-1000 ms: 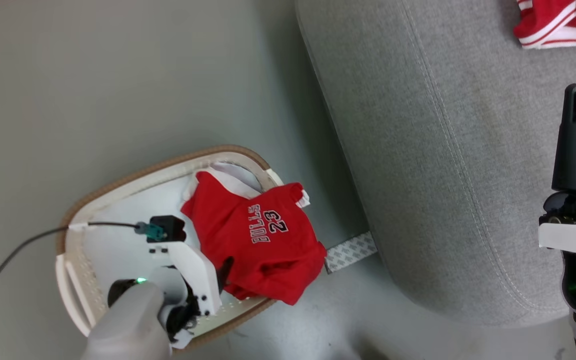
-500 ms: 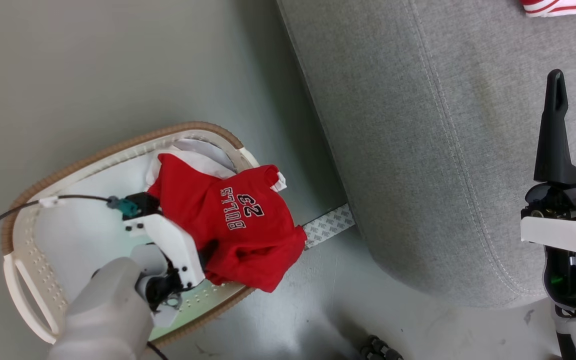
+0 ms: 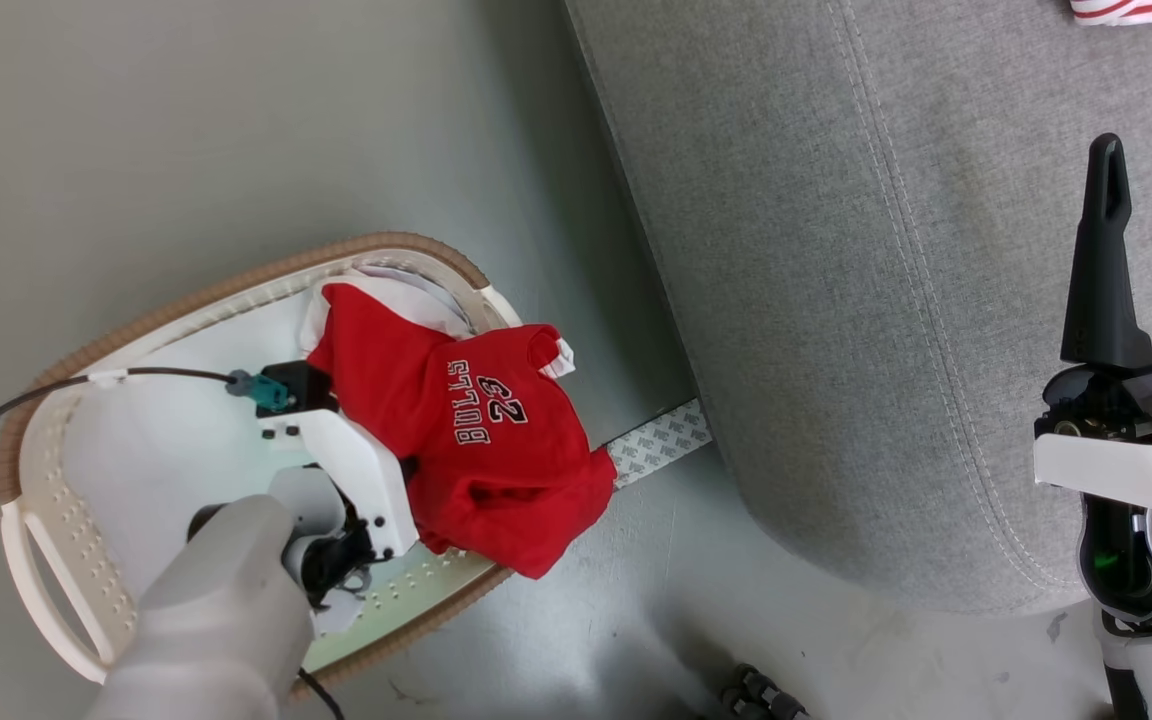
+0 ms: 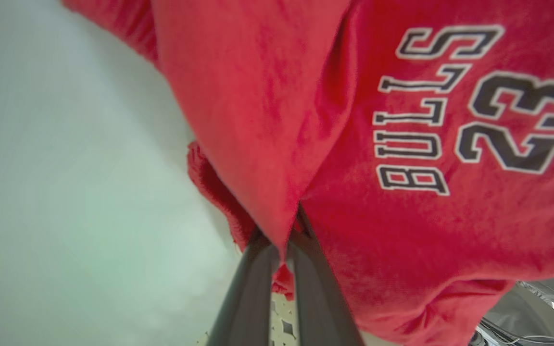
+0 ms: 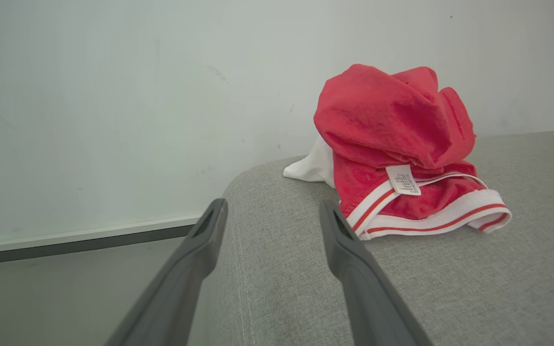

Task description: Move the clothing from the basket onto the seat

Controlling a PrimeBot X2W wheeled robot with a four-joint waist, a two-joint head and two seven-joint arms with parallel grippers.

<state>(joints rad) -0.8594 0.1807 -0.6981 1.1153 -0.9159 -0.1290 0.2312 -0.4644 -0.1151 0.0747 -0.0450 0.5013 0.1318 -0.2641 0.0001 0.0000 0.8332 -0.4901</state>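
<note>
Your room has a smooth grey-green floor [image 3: 236, 120], with a few scuff marks close to the foot of the seat [image 3: 836, 300]. The seat is big, soft and light grey, with round edges and a stitched line along its top. Behind the seat you can see a pale wall [image 5: 113, 96] with tiny marks on it. A dark strip [image 5: 89, 242] runs along the bottom of that wall.

The basket [image 3: 186, 305] stands on the floor just beside the seat, not touching it. A patterned strip [image 3: 661, 445] lies flat on the floor between them and runs up to the seat's bottom edge. The red shirt [image 3: 496, 440] with "BULLS 23" on it is in the basket and hangs over the rim on the side nearest the seat. Some white cloth [image 3: 406, 290] peeks out from under it.

Your left gripper [image 4: 286, 240] is down in the basket. Its fingers are squeezed together on a fold of the red shirt. A black cable [image 3: 36, 395] runs to that arm over the part of the basket far from the seat.

Your right gripper [image 3: 1151, 140] hangs over the seat with its fingers apart and nothing between them. The striped red clothes [image 5: 402, 154] lie in a bunch on top of the seat, past that gripper, near the seat's end by the wall.
</note>
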